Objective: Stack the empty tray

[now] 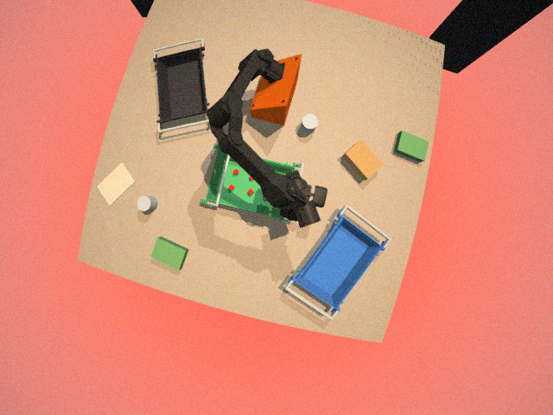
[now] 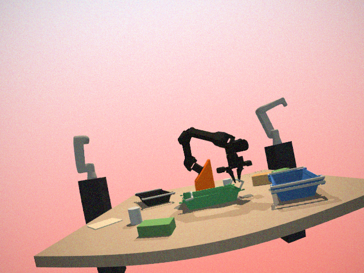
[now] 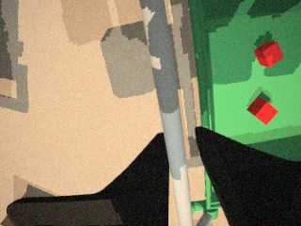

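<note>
Item 1: green plastic tray with sloping walls (image 1: 238, 196) (image 2: 211, 201) (image 3: 235, 104), upright on the tan desk (image 1: 379, 98) (image 2: 205, 235) (image 3: 94, 141). Long axis, top view: left to right, its right end dipping slightly towards the lower edge. Contents: small red cubes (image 1: 251, 192) (image 3: 262, 111), apart on its floor. One pale rod-like bar (image 1: 223, 178) (image 2: 191, 194) lies across the top near the left end; the second grey-white bar (image 1: 301, 169) (image 2: 242, 184) (image 3: 162, 85) stands raised at the right end.

Item 2: black pincer (image 1: 300, 196) (image 2: 237, 181) (image 3: 180, 136), pointing down at the second bar. Fingers slightly parted, one each side of that bar, not clenched on it.

Item 3: empty blue plastic tray (image 1: 339, 263) (image 2: 297, 192), near item 1's right end. Long axis, top view: diagonal, lower left to upper right; bars outside both ends.

Item 4: empty black plastic tray (image 1: 182, 89) (image 2: 152, 199), upper left in top view. Long axis nearly up and down; bars likewise outside.
</note>
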Action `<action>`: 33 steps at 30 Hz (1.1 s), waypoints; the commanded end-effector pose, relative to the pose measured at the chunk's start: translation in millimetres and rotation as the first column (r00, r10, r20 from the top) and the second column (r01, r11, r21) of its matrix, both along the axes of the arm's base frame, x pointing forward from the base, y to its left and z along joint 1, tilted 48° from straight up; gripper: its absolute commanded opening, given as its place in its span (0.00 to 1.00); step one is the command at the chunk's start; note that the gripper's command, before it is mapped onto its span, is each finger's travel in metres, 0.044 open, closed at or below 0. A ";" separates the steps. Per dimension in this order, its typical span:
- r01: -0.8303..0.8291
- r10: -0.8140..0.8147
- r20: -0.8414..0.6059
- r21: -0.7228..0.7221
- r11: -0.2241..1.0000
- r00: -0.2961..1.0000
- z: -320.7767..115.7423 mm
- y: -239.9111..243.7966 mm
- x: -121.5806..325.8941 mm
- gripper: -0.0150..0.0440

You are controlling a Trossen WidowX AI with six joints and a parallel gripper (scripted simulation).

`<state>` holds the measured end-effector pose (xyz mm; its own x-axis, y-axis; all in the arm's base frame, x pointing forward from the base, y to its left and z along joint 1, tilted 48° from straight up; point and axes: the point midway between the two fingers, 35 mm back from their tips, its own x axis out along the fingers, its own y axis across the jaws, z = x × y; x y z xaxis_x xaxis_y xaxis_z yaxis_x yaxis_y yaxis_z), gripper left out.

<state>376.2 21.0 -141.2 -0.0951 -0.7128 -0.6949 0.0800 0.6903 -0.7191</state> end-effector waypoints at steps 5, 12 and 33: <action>0.006 -0.006 0.000 -0.024 1.000 1.000 21.0 -27.2 -1.1 0.40; 0.006 -0.006 -0.001 -0.027 1.000 1.000 24.5 -55.5 -5.0 0.40; 0.002 -0.002 -0.008 -0.030 1.000 1.000 44.8 -26.4 -1.2 0.40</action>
